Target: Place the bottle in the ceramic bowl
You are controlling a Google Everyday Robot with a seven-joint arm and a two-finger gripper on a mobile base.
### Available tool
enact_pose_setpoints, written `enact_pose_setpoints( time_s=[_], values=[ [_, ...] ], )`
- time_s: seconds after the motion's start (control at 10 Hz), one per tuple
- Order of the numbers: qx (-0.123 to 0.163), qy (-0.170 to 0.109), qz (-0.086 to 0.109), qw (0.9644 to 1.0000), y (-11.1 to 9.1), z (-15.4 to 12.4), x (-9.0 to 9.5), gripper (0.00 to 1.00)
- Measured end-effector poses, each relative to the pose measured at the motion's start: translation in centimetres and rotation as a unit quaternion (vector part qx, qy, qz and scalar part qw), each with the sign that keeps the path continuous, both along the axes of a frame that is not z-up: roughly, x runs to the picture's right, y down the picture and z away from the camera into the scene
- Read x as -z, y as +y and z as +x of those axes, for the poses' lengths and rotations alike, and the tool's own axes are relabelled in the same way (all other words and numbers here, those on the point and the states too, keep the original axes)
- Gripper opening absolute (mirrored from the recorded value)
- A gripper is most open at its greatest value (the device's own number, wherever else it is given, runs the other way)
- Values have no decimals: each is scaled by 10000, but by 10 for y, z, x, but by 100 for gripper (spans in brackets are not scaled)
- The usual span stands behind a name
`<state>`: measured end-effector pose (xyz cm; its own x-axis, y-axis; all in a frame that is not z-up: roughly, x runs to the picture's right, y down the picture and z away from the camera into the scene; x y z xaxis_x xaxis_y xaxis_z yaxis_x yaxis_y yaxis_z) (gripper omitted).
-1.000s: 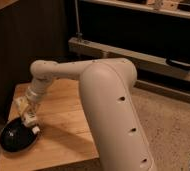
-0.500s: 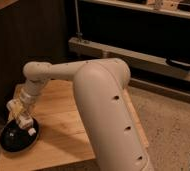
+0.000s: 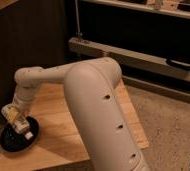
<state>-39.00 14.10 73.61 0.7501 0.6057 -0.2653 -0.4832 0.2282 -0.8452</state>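
Light wooden table (image 3: 63, 125), dark cabinets behind, speckled floor right. Cream gripper (image 3: 18, 119) over round glossy black ceramic bowl (image 3: 10, 141) at near-left; finger state unclear. Whether a bottle is in bowl, and its axis, unclear.

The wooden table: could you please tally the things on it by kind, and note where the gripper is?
Ceramic bowl: 1
Bottle: unclear
Total: at least 1 on the wooden table
Gripper: above the bowl
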Motion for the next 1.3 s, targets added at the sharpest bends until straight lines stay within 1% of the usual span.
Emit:
enact_pose_setpoints(
  time_s=[0.1, 0.2, 0.3, 0.4, 1.3],
  values=[
    [57, -17, 38, 10000, 3, -4, -1, 68],
    [33, -42, 30, 10000, 2, -6, -1, 75],
    [17, -82, -46, 10000, 1, -7, -4, 80],
    [3, -98, -71, 9999, 0, -6, -5, 80],
    [17, -103, -82, 9999, 1, -7, -5, 80]
  ],
)
